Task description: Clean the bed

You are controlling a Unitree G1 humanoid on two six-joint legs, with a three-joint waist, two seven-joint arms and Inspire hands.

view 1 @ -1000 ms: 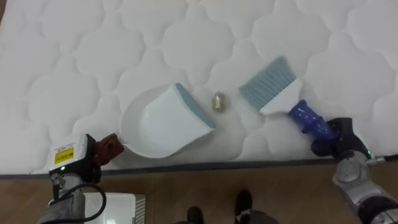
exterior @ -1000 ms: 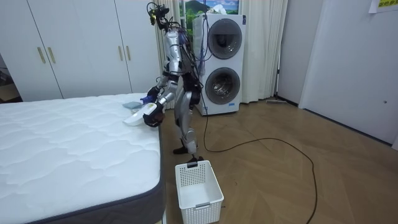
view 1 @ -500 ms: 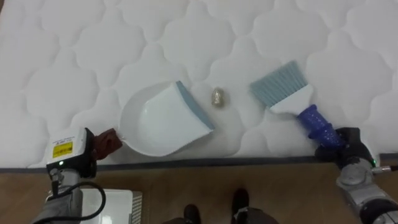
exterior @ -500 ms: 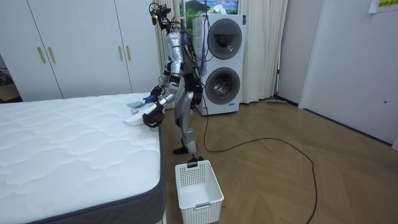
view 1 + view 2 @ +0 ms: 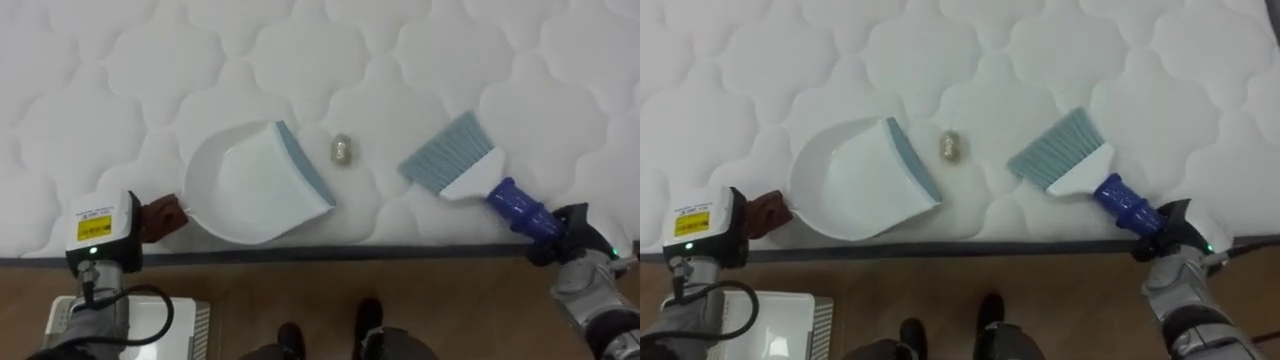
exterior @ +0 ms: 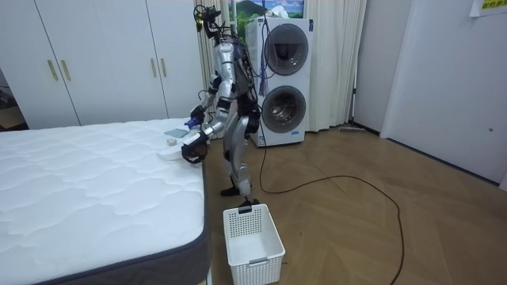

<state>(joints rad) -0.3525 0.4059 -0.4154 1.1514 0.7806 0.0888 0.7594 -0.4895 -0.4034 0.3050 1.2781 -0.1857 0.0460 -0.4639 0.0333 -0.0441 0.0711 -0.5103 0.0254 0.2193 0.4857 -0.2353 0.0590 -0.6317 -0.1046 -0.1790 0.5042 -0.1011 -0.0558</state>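
Right hand [image 5: 575, 240] fingers are wrapped round the blue handle end of the one brush [image 5: 470, 170], whose long axis slants up-left, bristles toward the bed's [image 5: 120, 60] middle. Left hand [image 5: 100, 232] grips the brown handle of the one dustpan [image 5: 245, 185], which lies near the bed's near edge with its mouth facing right. One small golden scrap [image 5: 342, 149] lies between lip and bristles, touching neither. One white basket [image 6: 253, 237] stands on the floor
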